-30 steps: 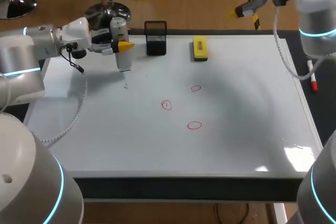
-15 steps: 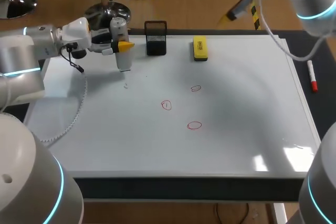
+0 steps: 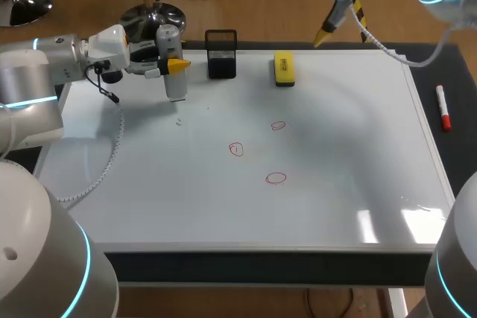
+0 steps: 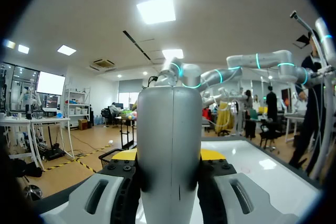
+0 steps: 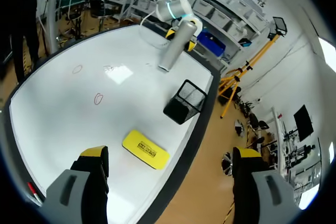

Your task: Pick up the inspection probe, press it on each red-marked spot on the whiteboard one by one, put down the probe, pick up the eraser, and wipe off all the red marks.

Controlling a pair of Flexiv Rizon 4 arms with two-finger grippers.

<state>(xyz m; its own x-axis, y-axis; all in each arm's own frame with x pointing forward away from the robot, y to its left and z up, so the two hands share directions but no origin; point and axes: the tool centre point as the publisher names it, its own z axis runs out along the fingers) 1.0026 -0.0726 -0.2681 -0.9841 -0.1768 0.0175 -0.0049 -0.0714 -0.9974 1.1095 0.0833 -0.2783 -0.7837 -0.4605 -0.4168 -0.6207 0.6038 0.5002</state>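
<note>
Silver inspection probe (image 3: 174,87) hasn't budged over the last second. It stands upright, pinched in the left claw (image 3: 170,67), above the far-left area of the whiteboard (image 3: 350,154), just beside the black mesh holder (image 3: 221,55). Left wrist view agrees: probe body squeezed between both fingers.

Only mover is the right arm. It has swung from the far-right corner leftwards along the bench's back edge. The right claw (image 5: 169,156) now hangs high beyond that edge, near the yellow eraser (image 3: 284,68), fingers spread wide, holding nothing.

Three red marks (image 3: 236,149) sit mid-board, intact, well apart from the probe tip. Can't tell if the tip touches the board.

Read: pressing hasn't started. Left idles with the probe while right seems to pre-position for the eraser step. Next useful move is probably left carrying the probe to the nearest mark. Risk: right arm crowding the holder/probe zone.

Red marker (image 3: 444,118) lies off the board's right side, same place.
</note>
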